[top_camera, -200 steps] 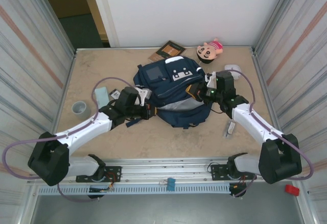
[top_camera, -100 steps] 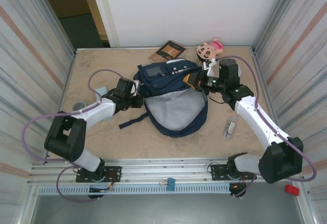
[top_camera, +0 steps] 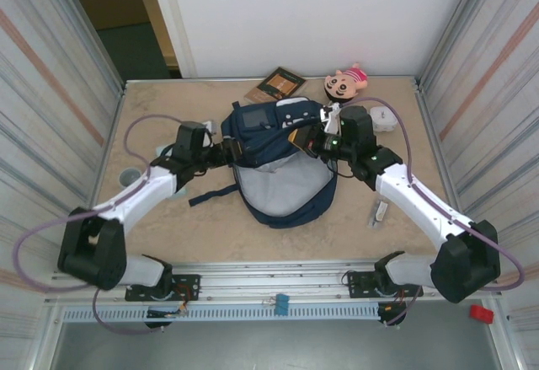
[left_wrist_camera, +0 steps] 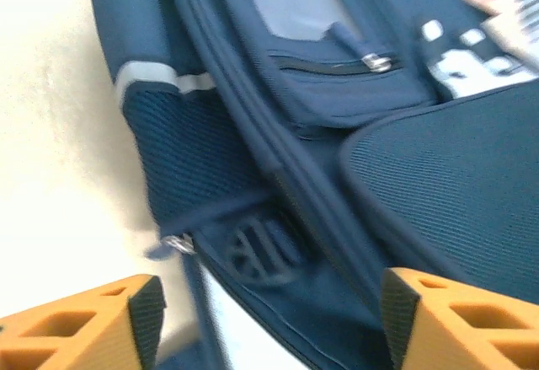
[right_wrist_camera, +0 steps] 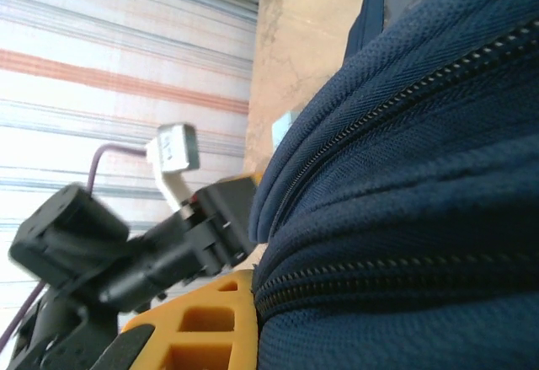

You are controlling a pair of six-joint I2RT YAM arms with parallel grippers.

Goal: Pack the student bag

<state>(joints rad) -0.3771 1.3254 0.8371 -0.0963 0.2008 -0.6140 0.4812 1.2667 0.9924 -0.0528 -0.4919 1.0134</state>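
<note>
Navy-blue backpack (top_camera: 268, 127) lies flat in the middle of the desk (top_camera: 253, 239), top toward the far wall; main compartment gapes open, light grey lining (top_camera: 285, 180) facing up; white patches on top; dark strap (top_camera: 210, 193) trails left

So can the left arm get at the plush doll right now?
Probably not: the student bag and the right gripper, shut on its rim, lie between the open left gripper and the plush doll.

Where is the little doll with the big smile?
In the top view, the plush doll lies at the far edge of the table, toward the right side. It is just right of the brown book and behind the student bag.
</note>
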